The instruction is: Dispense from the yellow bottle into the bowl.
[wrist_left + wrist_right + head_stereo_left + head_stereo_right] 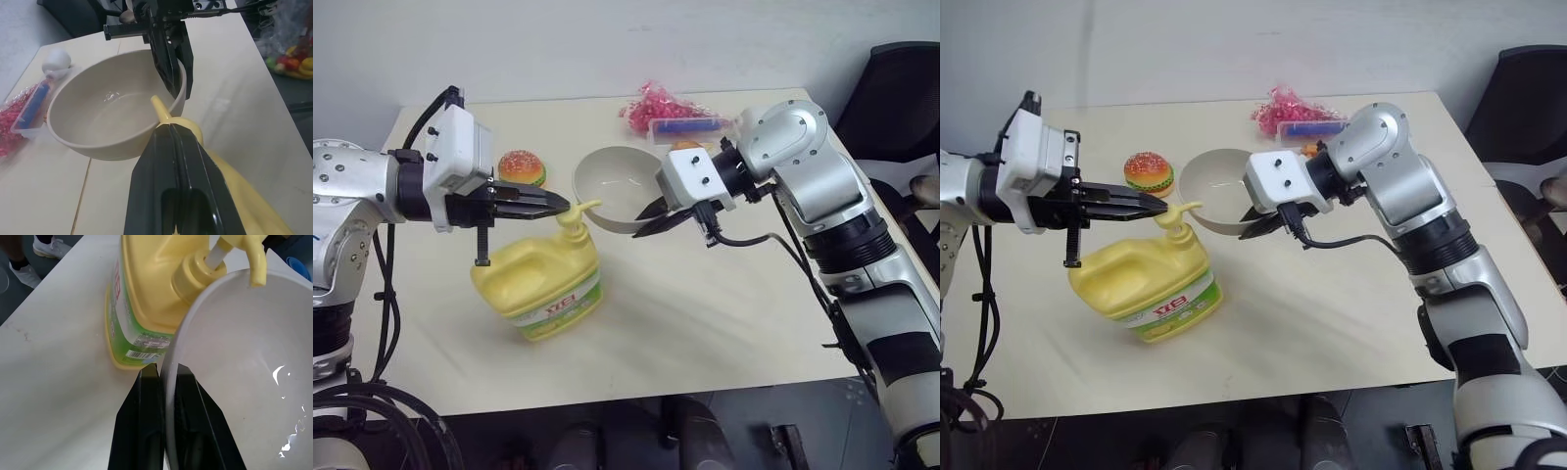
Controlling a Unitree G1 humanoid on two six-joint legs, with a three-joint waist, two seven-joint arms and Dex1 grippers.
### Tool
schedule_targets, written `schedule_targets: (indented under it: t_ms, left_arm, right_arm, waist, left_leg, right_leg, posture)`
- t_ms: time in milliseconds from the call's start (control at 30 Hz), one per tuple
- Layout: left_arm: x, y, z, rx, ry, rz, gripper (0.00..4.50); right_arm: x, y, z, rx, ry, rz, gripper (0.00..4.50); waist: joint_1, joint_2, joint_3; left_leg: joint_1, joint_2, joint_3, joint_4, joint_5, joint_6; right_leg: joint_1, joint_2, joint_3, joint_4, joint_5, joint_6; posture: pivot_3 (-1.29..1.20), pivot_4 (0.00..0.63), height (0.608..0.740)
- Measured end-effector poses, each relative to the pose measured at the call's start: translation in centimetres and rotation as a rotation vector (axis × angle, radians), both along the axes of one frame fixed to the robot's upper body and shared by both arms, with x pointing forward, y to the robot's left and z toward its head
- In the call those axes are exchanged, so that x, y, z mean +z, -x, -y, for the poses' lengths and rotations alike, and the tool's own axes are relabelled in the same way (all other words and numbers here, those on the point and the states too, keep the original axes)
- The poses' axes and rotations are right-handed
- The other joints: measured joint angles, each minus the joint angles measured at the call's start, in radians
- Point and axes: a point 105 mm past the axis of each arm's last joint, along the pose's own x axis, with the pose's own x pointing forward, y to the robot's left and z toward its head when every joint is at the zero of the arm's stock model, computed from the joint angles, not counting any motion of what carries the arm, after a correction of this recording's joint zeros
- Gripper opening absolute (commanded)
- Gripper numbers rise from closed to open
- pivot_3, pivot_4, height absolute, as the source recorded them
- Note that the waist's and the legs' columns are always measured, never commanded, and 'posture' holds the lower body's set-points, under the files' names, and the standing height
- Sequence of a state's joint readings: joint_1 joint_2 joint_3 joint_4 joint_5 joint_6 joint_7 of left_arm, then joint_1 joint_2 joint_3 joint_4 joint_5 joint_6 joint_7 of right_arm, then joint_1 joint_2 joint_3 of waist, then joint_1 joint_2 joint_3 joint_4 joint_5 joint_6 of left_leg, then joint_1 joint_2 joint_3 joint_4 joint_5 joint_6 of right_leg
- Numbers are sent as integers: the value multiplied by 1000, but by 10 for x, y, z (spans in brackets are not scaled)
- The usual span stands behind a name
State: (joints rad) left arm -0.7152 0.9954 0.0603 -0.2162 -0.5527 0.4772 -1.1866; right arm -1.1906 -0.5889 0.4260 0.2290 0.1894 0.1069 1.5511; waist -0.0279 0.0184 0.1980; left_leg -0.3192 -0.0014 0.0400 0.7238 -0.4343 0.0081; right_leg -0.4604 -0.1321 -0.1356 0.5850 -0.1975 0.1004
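Yellow bottle (540,285) beneath closed left end effector (560,205); right end effector (651,217) pinching empty bowl (607,176).

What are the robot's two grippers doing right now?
Left gripper: closed, pressing on the yellow bottle's pump.
Right gripper: closed on the bowl's rim.

We see our right gripper (168,382) pinching the bowl (234,362) by its rim, one finger on each side. The yellow bottle (146,298) stands on the desk (54,372), its spout over the bowl.

Bright, even light; soft shadows on the table (705,323), sharp focus.
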Motion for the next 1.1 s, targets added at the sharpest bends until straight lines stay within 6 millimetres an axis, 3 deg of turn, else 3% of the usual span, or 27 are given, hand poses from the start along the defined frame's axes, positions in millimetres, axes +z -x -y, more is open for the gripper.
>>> schedule_targets:
  t_ms: [267,1100]
  left_arm:
    - [-2,-2,-3,-20,-34,25,24]
    - [-10,-6,-6,-39,-137,121,24]
  right_arm:
    - [2,10,0,32,17,2,0]
    - [-6,12,-2,31,37,-32,0]
  waist:
    - [-1,0,-4]
    - [-2,4,-14]
  left_leg:
    - [1,0,1,0,0,0]
    - [4,0,2,-1,0,0]
  right_leg:
    - [0,0,0,0,0,0]
    - [1,0,2,2,0,-1]
  posture:
    - [0,150,740]
    - [0,150,740]
